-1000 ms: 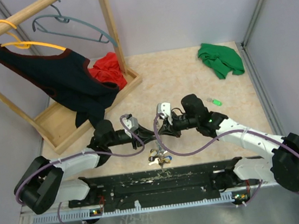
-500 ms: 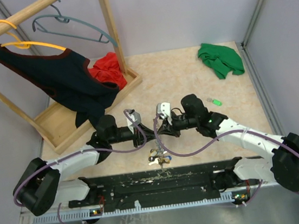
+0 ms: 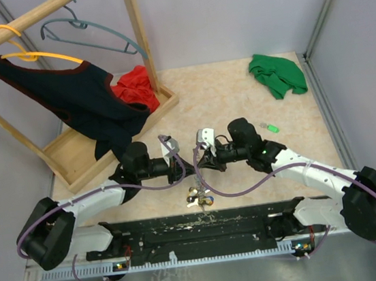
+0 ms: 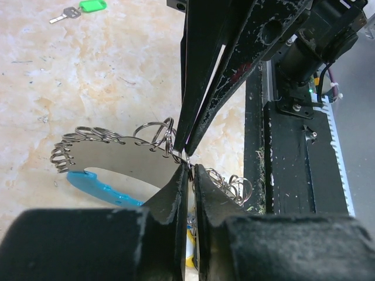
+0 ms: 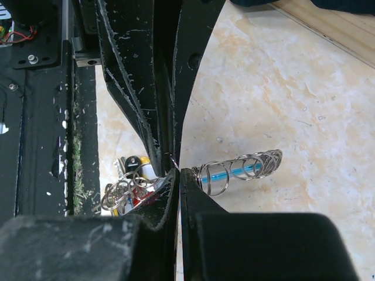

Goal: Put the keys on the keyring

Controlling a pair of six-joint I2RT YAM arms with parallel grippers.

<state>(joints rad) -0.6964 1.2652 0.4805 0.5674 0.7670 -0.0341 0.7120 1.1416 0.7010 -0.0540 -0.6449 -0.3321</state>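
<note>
The keyring [image 4: 117,153] is being gripped from both sides near 6 o'clock of the tabletop [image 3: 238,100], just beyond the arm bases. The left end effector [image 4: 188,174] is being pressed together on a thin wire loop of the keyring. The right end effector [image 5: 176,175] is being pinched onto the same loop from the opposite side, the two sets of fingertips almost touching. In the overhead view, the cluster of key tags [image 3: 199,197] is being dangled at 6 o'clock of the pinch. In the left wrist view, the light-blue segment [image 4: 96,182] is being shown at 9 o'clock of it. The green key [image 3: 269,128] is being seen flat on the tabletop at 2 o'clock of the end effectors, well apart from the keyring.
</note>
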